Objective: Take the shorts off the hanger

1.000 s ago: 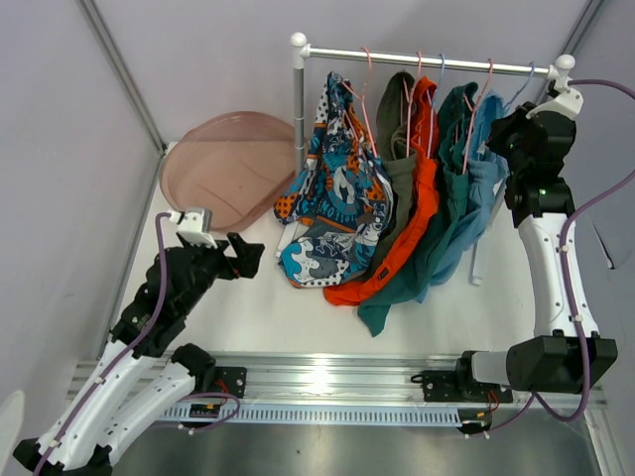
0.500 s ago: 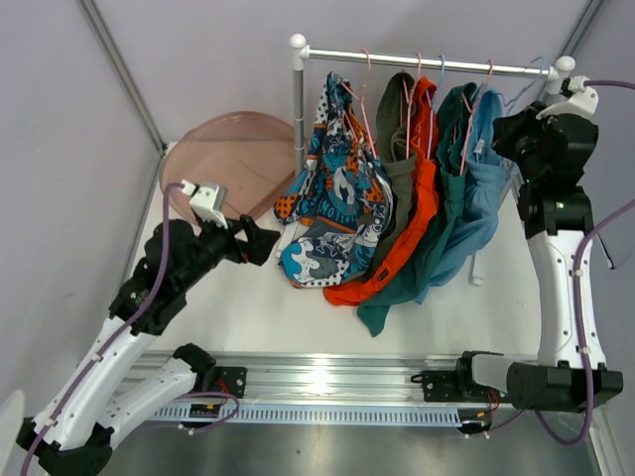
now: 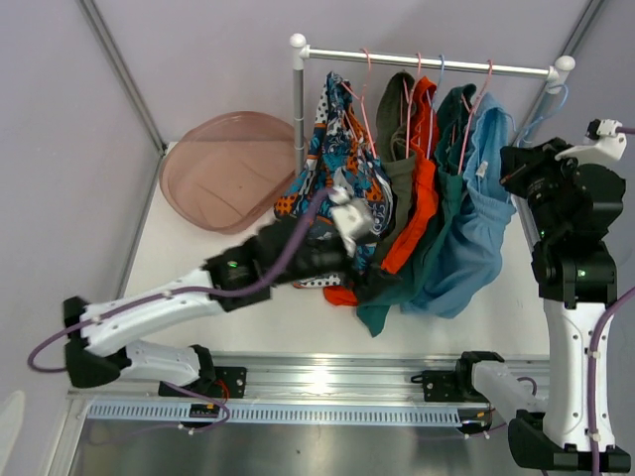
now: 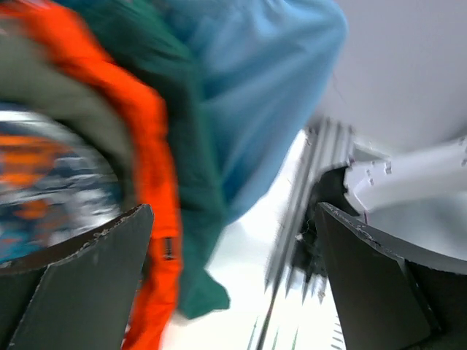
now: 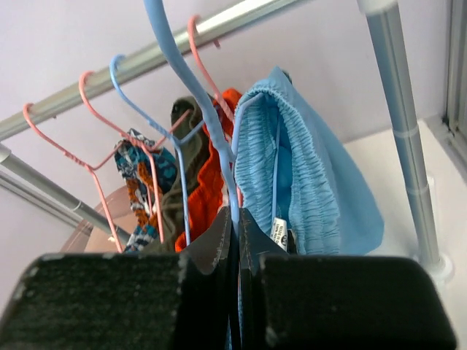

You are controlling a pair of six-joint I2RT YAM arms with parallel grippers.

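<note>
Five shorts hung along rail [image 3: 427, 61] above bench [image 3: 466, 327], left to right: printed shorts [image 3: 332, 169], olive shorts [image 3: 402, 159], orange shorts [image 3: 427, 178], dark teal shorts [image 3: 442, 248], light blue shorts [image 3: 481, 228]

Left end effector [image 4: 235, 219] low near hems of orange and dark teal pairs, fingers spread wide

Right end effector [image 5: 235, 219] raised just beside light blue shorts' waistband, fingers pressed together, pinching wire of blue hanger [image 5: 180, 58]

Pink tray [image 3: 223, 169] at back left of bench
</note>
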